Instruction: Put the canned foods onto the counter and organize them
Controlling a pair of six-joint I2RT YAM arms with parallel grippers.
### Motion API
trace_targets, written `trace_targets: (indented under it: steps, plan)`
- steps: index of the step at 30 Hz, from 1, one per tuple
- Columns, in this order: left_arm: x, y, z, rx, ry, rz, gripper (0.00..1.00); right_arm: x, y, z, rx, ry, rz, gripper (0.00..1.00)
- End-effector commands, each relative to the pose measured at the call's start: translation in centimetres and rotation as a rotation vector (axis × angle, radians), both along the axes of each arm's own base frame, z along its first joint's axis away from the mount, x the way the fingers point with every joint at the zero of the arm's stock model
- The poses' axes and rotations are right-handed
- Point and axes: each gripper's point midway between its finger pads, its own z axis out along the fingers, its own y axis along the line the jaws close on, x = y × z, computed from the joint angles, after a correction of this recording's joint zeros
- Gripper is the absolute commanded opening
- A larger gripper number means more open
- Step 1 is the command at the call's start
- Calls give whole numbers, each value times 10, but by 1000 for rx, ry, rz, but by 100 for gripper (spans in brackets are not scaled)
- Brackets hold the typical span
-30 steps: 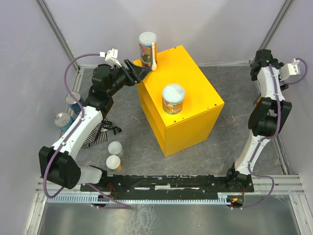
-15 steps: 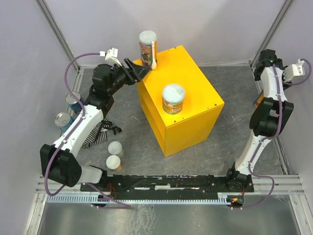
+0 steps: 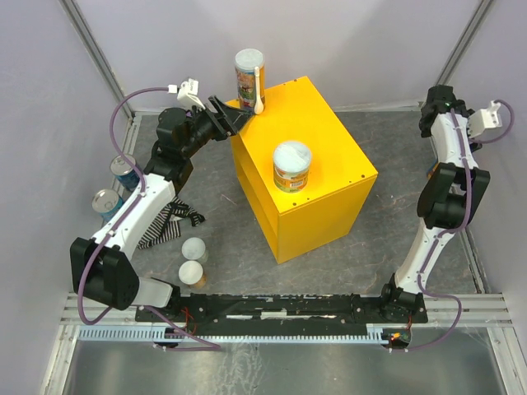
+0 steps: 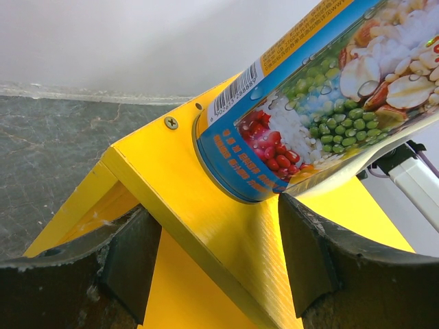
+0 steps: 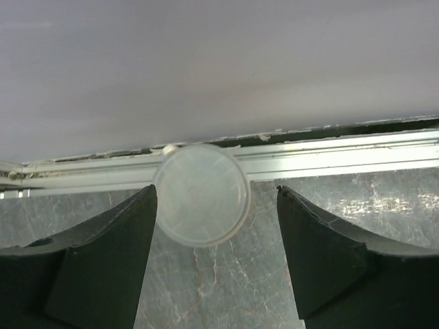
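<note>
Grey marbled bench (image 3: 395,132), pale walls (image 3: 370,41) around. The tube (image 3: 249,76) stood on the cabinet (image 3: 329,148) at its 11 o'clock corner, just beyond the left pincer (image 4: 214,203), which was parted and empty. The right pincer (image 5: 215,188), at 2 o'clock, gaped empty above a tub (image 5: 197,209) by the wall.

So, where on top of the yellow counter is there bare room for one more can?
On the counter, the right half is bare, between the pale-lidded can and the far right edge. The far left edge is crowded by the tall can.
</note>
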Motion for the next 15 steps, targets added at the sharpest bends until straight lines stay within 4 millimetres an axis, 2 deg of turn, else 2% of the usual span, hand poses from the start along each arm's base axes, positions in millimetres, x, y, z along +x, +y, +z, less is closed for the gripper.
trace_targets:
  steps: [1,15]
  plan:
    - [-2,3,50,-22,-144,4,74,2,5,18,-31,-44,-11,79]
    - [5,4,43,-12,-136,8,74,1,8,22,-58,-19,-26,79]
